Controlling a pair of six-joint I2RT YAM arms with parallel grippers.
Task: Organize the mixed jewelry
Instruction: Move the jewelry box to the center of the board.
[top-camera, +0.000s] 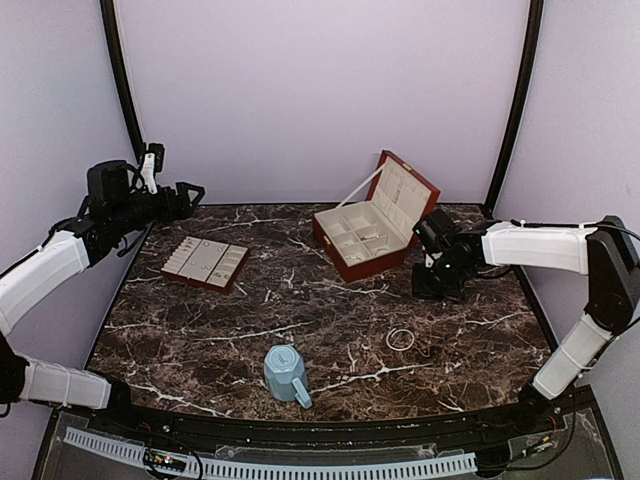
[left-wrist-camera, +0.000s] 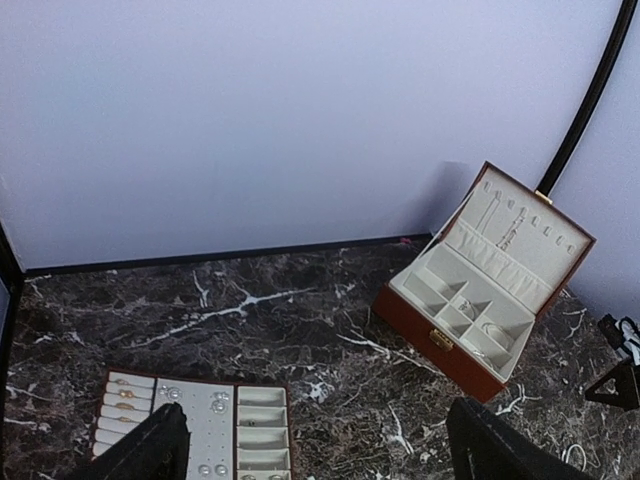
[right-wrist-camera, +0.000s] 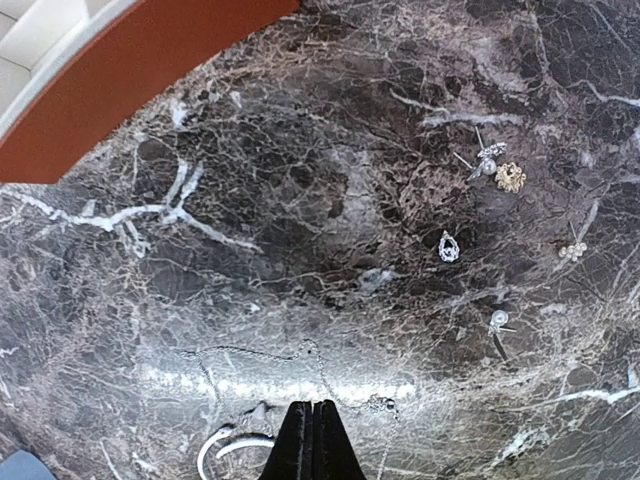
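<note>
The mixed jewelry lies loose on the dark marble. In the right wrist view I see a teardrop pendant, a gold flower piece, pearl studs, a thin chain and part of a pale hoop. From above, that hoop lies right of centre. My right gripper is shut, with nothing seen between its fingers, and hangs just over the chain beside the box. High at the back left, my left gripper is open and empty, its fingers framing the tray.
An open red-brown jewelry box with cream compartments stands at the back right, lid up. A flat brown tray with cream slots, holding several studs and rings, lies at the back left. A light-blue mug stands upside down near the front.
</note>
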